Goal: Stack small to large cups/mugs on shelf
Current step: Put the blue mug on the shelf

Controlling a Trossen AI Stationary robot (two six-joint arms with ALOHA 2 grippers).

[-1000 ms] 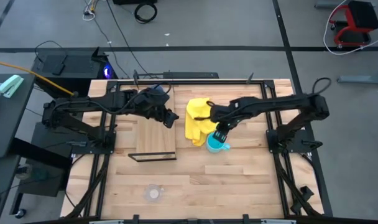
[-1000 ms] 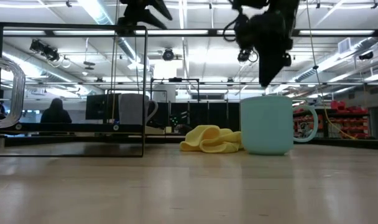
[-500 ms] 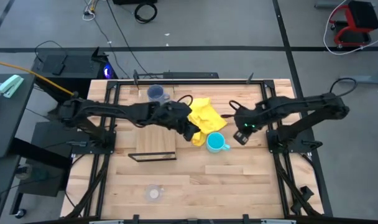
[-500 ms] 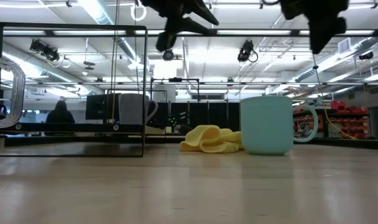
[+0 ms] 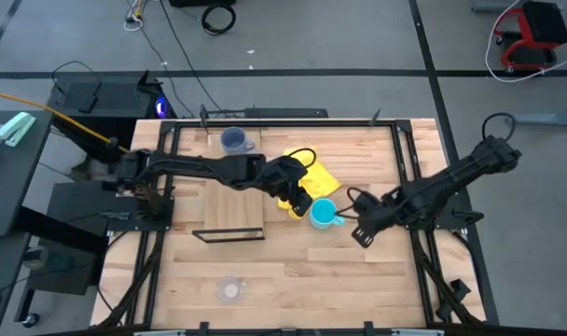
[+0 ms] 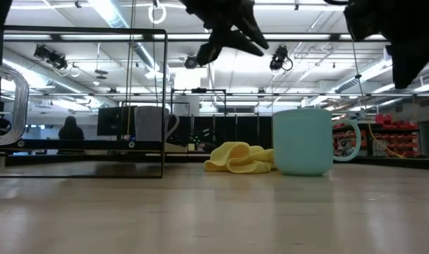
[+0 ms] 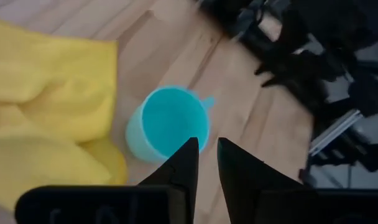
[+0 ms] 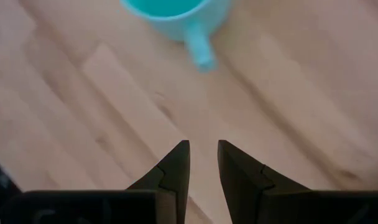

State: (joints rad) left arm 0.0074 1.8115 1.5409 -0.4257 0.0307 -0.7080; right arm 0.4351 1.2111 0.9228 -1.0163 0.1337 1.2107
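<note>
The turquoise mug (image 5: 323, 214) stands upright on the table, its handle toward the right edge; it also shows in the low view (image 6: 303, 141) and the left wrist view (image 7: 167, 121). My left gripper (image 5: 302, 199) hovers nearly shut just left of it, above the yellow cloth (image 5: 302, 182). My right gripper (image 5: 362, 232) is partly open and empty, right of the mug and a little nearer; only the mug's handle and rim (image 8: 201, 53) show in the right wrist view. The grey-blue mug (image 5: 234, 140) stands at the far side. The clear glass cup (image 5: 230, 290) stands near the front edge. The shelf (image 5: 232, 213) is bare but for the grey-blue mug.
The yellow cloth lies crumpled against the turquoise mug's left side (image 6: 239, 156). The shelf's dark metal frame (image 6: 80, 32) rises above the board at the left. A person (image 6: 70, 128) sits in the room beyond the table. Bare planks lie in front of the shelf and mug.
My right gripper has gone from above the turquoise mug toward the table's right and near edges, leaving the mug standing in place. My left gripper has gone from over the shelf's far end toward the right, across the yellow cloth, and now stands beside the mug.
</note>
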